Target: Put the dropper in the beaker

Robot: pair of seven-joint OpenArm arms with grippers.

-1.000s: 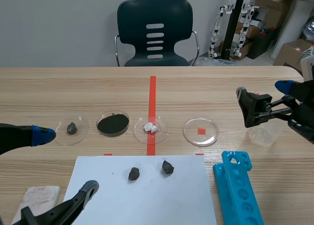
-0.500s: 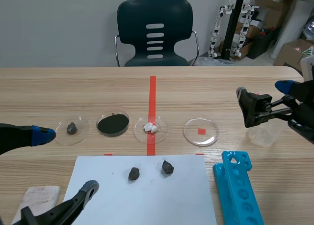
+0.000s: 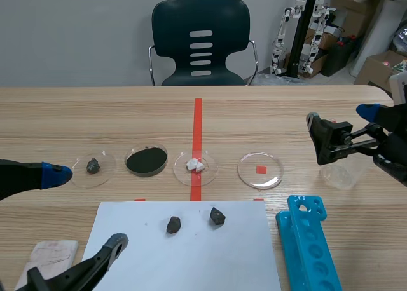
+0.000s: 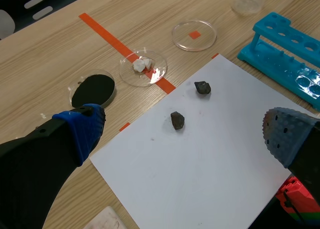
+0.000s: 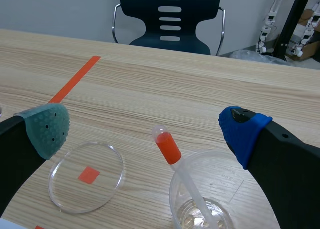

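Observation:
A clear beaker [image 5: 176,201] stands on the table just under my right gripper [image 5: 145,129]. The dropper [image 5: 168,147], with a red bulb and a clear stem, leans inside it, bulb sticking out over the rim. The gripper is open, its fingers wide on either side of the dropper and touching nothing. In the scene view the beaker [image 3: 343,172] sits at the far right below the right gripper [image 3: 343,126]; the dropper is hidden there. My left gripper [image 3: 86,208] is open at the near left, over the white paper [image 4: 210,169], as the left wrist view [image 4: 184,129] shows.
Several petri dishes stand in a row: one with a dark stone [image 3: 93,166], one with black powder [image 3: 146,159], one with white bits [image 3: 195,166], one empty [image 3: 260,169]. Two dark stones [image 3: 173,225] lie on the paper. A blue tube rack [image 3: 308,246] stands near right; a cloth [image 3: 48,256] lies near left.

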